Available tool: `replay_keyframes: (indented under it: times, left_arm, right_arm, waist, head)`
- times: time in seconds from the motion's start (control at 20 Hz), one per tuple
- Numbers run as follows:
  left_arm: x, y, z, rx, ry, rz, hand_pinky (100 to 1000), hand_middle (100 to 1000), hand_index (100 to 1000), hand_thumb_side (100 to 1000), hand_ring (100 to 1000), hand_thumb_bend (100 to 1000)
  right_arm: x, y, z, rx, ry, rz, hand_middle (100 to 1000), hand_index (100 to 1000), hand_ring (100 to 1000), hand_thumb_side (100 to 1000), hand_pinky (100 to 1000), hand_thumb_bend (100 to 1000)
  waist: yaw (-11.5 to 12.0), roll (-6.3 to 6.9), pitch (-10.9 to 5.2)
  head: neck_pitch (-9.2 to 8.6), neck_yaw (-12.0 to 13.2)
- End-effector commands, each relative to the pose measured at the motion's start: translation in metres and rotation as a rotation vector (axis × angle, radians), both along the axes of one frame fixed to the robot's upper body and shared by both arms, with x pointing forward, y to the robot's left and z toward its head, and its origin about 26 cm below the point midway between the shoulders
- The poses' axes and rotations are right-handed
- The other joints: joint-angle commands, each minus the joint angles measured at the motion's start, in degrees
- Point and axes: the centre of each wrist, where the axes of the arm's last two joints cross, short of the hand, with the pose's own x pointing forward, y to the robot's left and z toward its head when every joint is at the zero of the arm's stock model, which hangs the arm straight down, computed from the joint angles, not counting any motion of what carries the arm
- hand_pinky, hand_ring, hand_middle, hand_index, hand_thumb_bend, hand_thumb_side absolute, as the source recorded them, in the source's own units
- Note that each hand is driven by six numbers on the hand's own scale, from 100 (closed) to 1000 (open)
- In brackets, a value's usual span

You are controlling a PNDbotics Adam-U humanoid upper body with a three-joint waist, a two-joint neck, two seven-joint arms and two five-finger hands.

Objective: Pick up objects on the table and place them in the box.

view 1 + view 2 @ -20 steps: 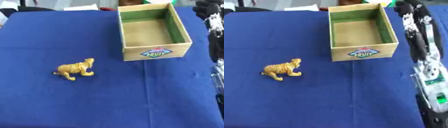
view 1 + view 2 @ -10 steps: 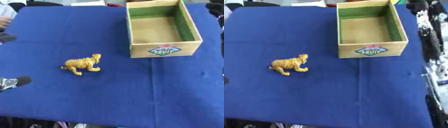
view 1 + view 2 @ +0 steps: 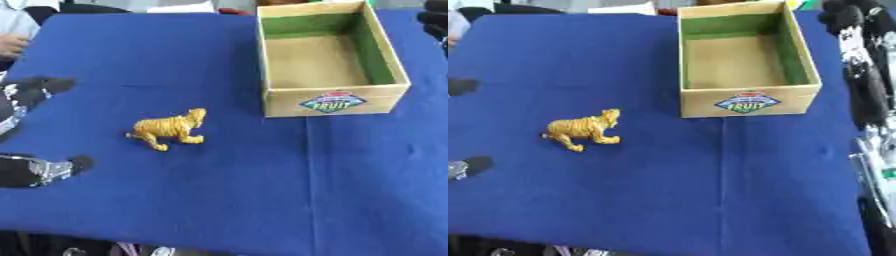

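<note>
Robot hand (image 3: pixel 35 130) half cropped, seemingly open.

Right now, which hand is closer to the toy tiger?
The left hand, at the view's left edge beside the toy tiger. The right hand is up at the far right, past the box.

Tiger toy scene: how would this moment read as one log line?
tiger: on blue cloth, untouched | box: empty | left hand: beside tiger, apart | right hand: by box
</note>
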Motion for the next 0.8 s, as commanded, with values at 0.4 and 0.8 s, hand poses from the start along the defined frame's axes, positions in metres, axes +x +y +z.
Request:
replay_keyframes:
  times: [0.4, 0.8]
  left_arm:
    - [0.011, -0.041, 0.033, -0.046, 0.047, -0.1, 717, 785, 935, 776, 815, 596]
    - [0.033, -0.067, 0.036, -0.101, 0.177, -0.147, 713, 789, 942, 696, 805, 623]
  right_arm:
    - [-0.004, -0.002, 0.005, -0.031, -0.009, 0.004, 763, 890, 822, 747, 909, 100]
    - [-0.004, -0.002, 0.005, -0.028, -0.015, 0.002, 762, 888, 822, 751, 908, 100]
  waist:
    - [0.2, 0.09, -1.36]
    - [0.0, -0.28, -1.48]
  head:
    - [-0.2, -0.1]
    - [0.5, -0.5]
